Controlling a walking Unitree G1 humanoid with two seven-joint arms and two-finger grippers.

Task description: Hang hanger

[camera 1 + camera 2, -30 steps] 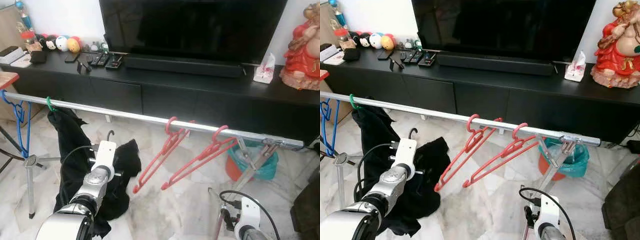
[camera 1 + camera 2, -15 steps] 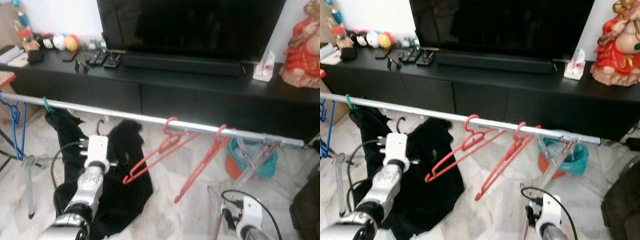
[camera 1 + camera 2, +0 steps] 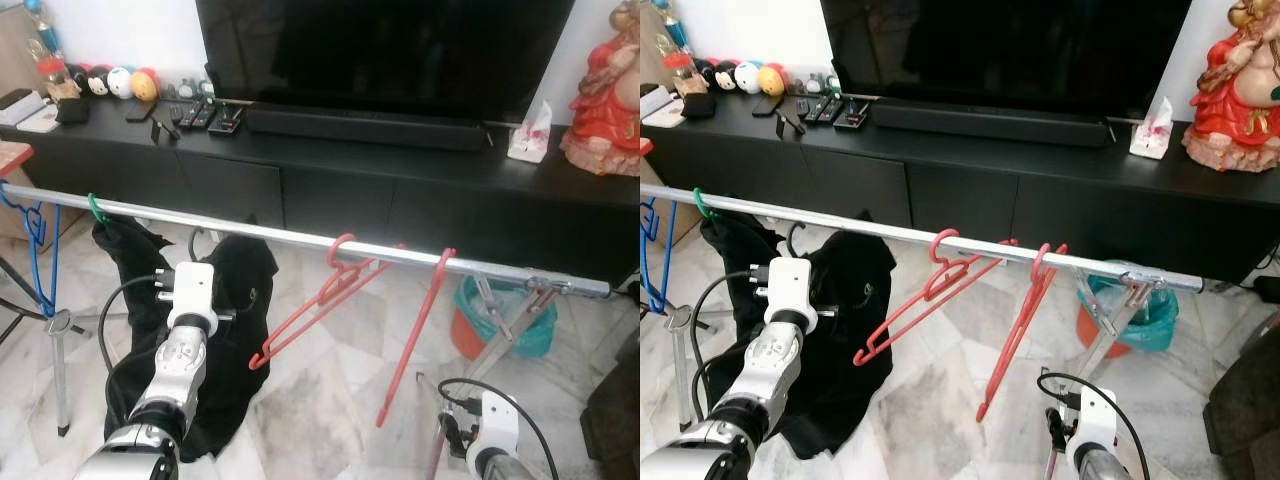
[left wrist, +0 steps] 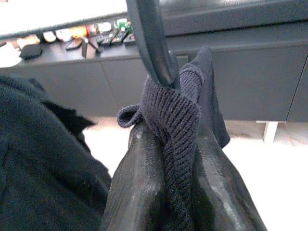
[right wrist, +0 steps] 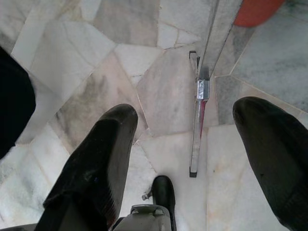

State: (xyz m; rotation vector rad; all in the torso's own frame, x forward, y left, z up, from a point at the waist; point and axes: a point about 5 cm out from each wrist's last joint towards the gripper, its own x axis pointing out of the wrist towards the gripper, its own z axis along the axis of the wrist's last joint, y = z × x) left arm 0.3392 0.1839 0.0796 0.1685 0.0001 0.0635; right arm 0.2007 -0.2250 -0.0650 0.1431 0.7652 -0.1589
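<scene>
The left wrist view showed the left gripper's (image 4: 180, 159) fingers (image 4: 137, 183) clamping a black knitted garment (image 4: 171, 115) on its dark hanger hook (image 4: 151, 43), while the right gripper (image 5: 192, 144) hung spread wide, holding nothing, above the marble floor (image 5: 163, 86).

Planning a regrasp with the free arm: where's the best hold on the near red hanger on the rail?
Grip the red hanger on its straight arm just below the hook, coming from the robot's side of the rail. It hangs steeply, almost edge-on, so the thin arm offers a clean pinch for the open right gripper, probably with the fingers crossing it.
</scene>
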